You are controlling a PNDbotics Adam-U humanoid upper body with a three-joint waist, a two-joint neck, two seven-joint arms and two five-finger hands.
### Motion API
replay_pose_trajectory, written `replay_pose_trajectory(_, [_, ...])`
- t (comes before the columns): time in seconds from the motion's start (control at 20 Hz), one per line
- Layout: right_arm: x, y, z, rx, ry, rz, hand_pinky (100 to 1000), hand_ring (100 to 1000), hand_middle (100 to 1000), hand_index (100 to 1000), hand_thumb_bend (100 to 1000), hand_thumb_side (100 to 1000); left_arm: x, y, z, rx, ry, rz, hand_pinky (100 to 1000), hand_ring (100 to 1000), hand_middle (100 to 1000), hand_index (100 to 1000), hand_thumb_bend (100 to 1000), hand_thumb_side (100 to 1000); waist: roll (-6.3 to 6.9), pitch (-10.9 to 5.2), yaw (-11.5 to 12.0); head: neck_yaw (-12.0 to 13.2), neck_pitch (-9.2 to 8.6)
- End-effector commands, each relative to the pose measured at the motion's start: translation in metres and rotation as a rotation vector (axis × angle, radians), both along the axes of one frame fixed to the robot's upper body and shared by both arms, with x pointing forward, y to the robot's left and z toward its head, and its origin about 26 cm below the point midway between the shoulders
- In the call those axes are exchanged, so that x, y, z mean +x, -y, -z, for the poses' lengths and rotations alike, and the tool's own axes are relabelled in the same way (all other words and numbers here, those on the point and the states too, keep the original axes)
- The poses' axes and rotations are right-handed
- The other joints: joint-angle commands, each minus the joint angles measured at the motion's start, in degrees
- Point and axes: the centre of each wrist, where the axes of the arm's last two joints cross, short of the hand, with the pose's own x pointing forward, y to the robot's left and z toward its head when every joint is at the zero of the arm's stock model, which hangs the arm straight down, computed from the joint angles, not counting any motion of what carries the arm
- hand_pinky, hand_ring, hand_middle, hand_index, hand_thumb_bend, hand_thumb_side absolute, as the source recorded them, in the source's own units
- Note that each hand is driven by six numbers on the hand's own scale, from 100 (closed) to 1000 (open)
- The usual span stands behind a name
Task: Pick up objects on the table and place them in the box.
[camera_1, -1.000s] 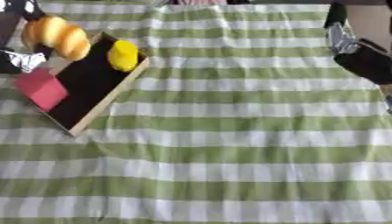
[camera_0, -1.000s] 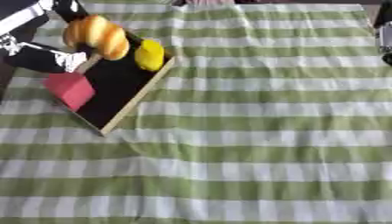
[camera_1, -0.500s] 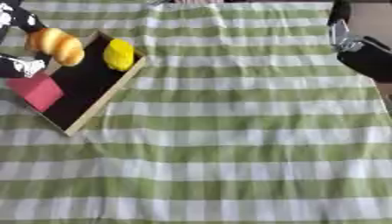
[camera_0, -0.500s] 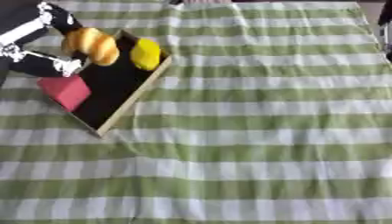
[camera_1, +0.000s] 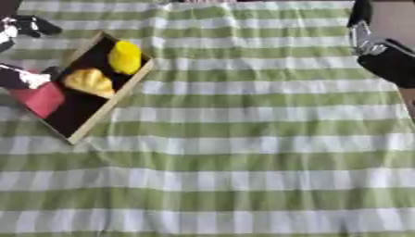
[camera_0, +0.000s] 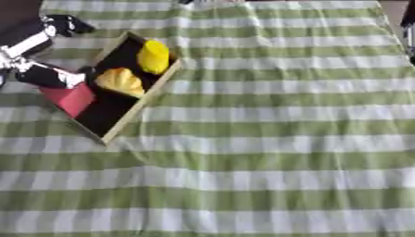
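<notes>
A: At the far left edge, the left hand (camera_0: pixel 45 55) hangs beside the box (camera_0: pixel 139 105), its fingers (camera_0: pixel 66 24) spread and holding nothing. Just off the fingertips, inside the box, sits the orange bread-like piece (camera_0: pixel 120 81); the red block (camera_0: pixel 69 98) lies below the thumb side, the yellow object (camera_0: pixel 153 56) one step further right.

B: Step in hand?

A: Release looks done; I read this as the end of a placing step. All three items sit within the box walls.

B: And rightward?

A: The green checked cloth (camera_0: pixel 275 139) shows no loose object. At the right edge the right hand (camera_1: pixel 387 58) shows only in part; its fingers cannot be told.

B: Next move?

A: Likely lift the left hand away without nudging the box rim, then check the table for leftovers.
</notes>
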Motion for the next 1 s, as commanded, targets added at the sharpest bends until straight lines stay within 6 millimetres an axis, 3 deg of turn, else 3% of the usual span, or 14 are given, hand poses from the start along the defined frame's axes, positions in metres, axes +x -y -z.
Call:
replay_pose_trajectory(0.05, [-0.002,0.000,-0.010,-0.017,0.025,-0.001,896,914,738,842,100,382,0.001,-0.012,-0.019,-0.004,0.095,-0.021,920,949,854,920,464,357,0.05,-1.12,0.1,-0.1,-0.52])
replay_pose_trajectory(0.15, [-0.002,0.000,-0.010,-0.015,0.025,-0.001,896,915,738,842,100,385,0.000,-0.013,-0.021,-0.014,0.128,-0.027,910,940,845,915,417,330,0.02,-1.14,0.2,-0.2,-0.48])
replay_pose_trajectory(0.2, [-0.002,0.000,-0.010,-0.014,0.024,0.000,896,914,738,842,100,385,-0.001,-0.014,-0.024,-0.029,0.148,-0.033,883,916,825,903,333,235,-0.01,-1.16,0.3,-0.3,-0.42])
replay_pose_trajectory(0.3, [-0.003,0.001,-0.009,-0.013,0.023,0.001,896,914,738,842,100,383,-0.004,-0.016,-0.036,-0.084,0.198,-0.048,844,887,802,882,200,130,-0.08,-1.20,0.3,-0.2,-0.31])
replay_pose_trajectory(0.4, [-0.003,0.001,-0.008,-0.009,0.025,0.004,896,914,738,842,100,381,-0.010,-0.018,-0.052,-0.155,0.259,-0.058,793,838,766,840,100,100,-0.13,-1.24,0.5,-0.3,-0.21])
replay_pose_trajectory(0.75, [-0.005,0.006,-0.006,0.026,0.064,0.012,895,913,739,842,100,333,-0.039,-0.044,-0.102,-0.375,0.525,-0.013,735,787,732,805,100,122,-0.45,-1.26,1.0,-1.1,-0.22])
replay_pose_trajectory(1.0, [-0.007,0.008,-0.001,0.065,0.117,0.003,894,909,739,844,100,262,-0.061,-0.067,-0.107,-0.531,0.659,-0.014,731,792,740,828,138,258,-1.02,-1.15,1.3,-1.4,-0.51])
